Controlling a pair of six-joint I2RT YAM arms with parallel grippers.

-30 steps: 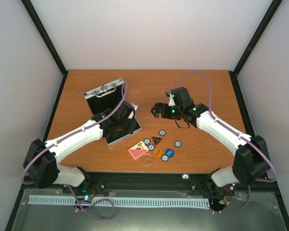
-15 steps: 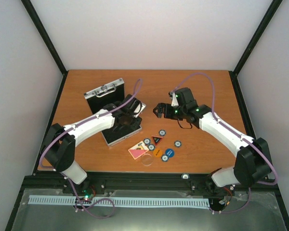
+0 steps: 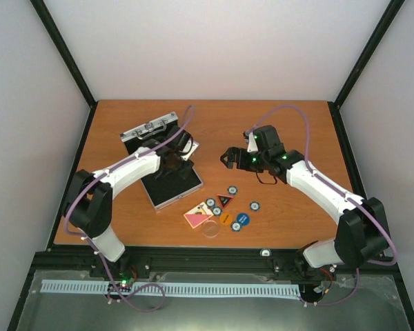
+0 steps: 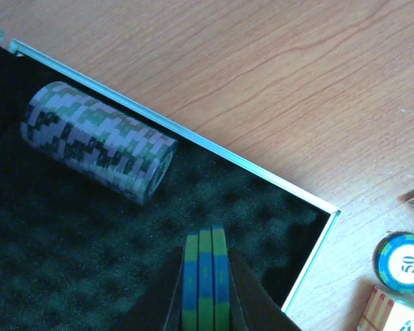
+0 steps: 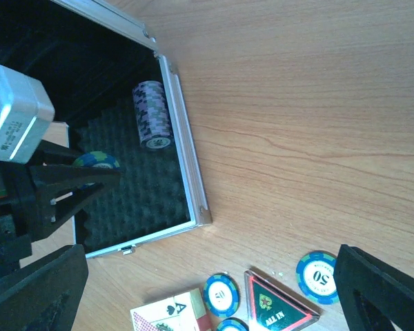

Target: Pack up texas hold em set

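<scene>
The silver case (image 3: 188, 187) lies open on the table, lid (image 3: 147, 130) raised at the back, black foam inside. My left gripper (image 3: 171, 160) hangs over the foam, shut on three blue-green chips (image 4: 205, 279) held on edge. A roll of chips (image 4: 100, 141) lies in the case by its rim. My right gripper (image 3: 225, 158) hovers open and holds nothing, to the right of the case. Loose on the table in front lie several blue-white chips (image 3: 231, 189), a red-black triangle (image 3: 224, 200), an orange disc (image 3: 225, 218), a blue disc (image 3: 243, 219), a pink card deck (image 3: 196, 218) and a clear disc (image 3: 211, 229).
The right wrist view shows the case's corner (image 5: 201, 215), a "50" chip (image 5: 319, 276), the triangle (image 5: 276, 309) and the deck (image 5: 169, 318) close together below it. Black frame posts stand at the table's corners.
The left arm has folded in and carried its gripper back over the case toward the lid, chips still held. The right gripper has barely moved.
</scene>
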